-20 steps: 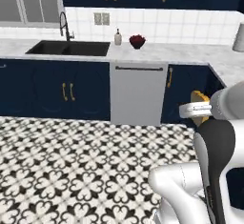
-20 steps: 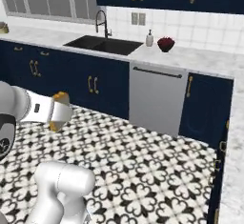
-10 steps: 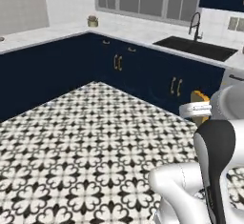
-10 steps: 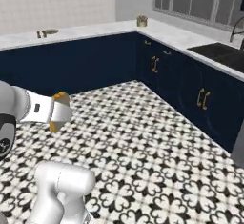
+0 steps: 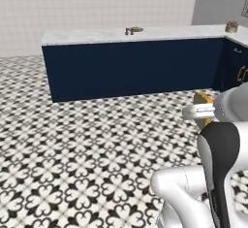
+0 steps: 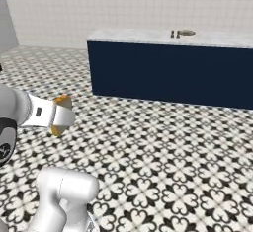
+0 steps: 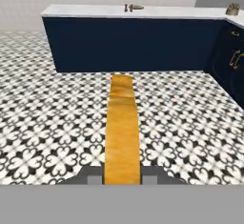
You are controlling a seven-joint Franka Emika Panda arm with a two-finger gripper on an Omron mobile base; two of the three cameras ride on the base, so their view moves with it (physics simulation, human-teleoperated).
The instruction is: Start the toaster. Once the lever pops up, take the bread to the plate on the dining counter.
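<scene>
Jaws clamped narrow on the bread (image 7: pixel 122 132): hand view shows the golden-brown slice edge-on, running straight out from between the two finger tips, one tip against each flat face. Gripper (image 7: pixel 122 178) sits at the bottom of that view.

In the left base view, the bread (image 5: pixel 203 100) pokes out of the hand at the right edge, held above the floor (image 5: pixel 72 149), darker crust on top. In the right base view the gripper (image 6: pixel 60 116) is at the left, with the slice (image 6: pixel 61 100) showing as an orange corner above and below the white hand.

Under and ahead of the hand: black-and-white patterned tile floor, open stretch between robot and counter.

Further out: the dining counter (image 5: pixel 145 34), marble top on a plain dark navy base, lying across the view. Bread is well apart from it, still on the near side.

On the countertop: the plate (image 5: pixel 136 29), small and shallow at this range, with two small brown shakers (image 5: pixel 128 31) just beside it on its left. Same group in the right base view, plate (image 6: pixel 187 32) toward the right of the top. Plate surface too small to tell what's on it.

Far right corner of the left base view: a second counter run with brass-handled cabinets (image 5: pixel 237 72) meeting the dining counter, and a small brass-coloured pot (image 5: pixel 232 26) on top.

Behind it all: pale tiled wall (image 5: pixel 97 4).
</scene>
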